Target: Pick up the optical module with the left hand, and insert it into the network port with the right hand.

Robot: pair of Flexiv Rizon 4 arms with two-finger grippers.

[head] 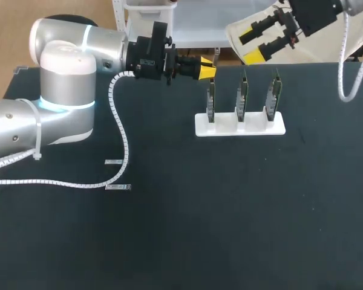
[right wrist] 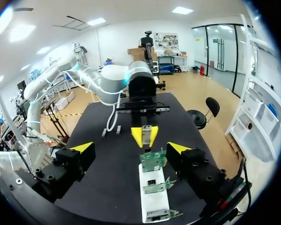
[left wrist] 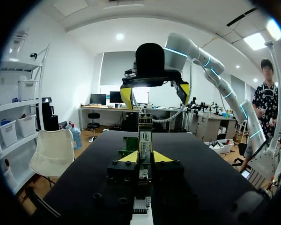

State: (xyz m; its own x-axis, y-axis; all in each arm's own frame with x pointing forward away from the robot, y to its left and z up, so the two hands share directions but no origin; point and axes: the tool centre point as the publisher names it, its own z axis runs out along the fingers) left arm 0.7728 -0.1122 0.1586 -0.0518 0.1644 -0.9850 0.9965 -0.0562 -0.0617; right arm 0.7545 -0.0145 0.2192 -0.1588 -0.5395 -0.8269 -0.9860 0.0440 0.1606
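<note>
Left arm (head: 66, 90) extended toward the right arm (head: 327, 12); handover pending.

Right gripper (head: 251, 44) hangs at the far corner, fingers spread wide and empty, well apart from the left gripper (head: 207, 68). White stand (head: 240, 125) sits below and between the two, carrying three upright circuit boards (head: 242, 96); the ports on them are too small to judge. Left gripper is clamped on the optical module (left wrist: 145, 136), which juts straight up past its fingertips, above and just beside the leftmost board. Assessment: the transfer comes first. The right gripper should line up square with the module's free end and close on bare body above the left fingertips. The left should release only once that hold is firm, so the module does not twist.
</note>
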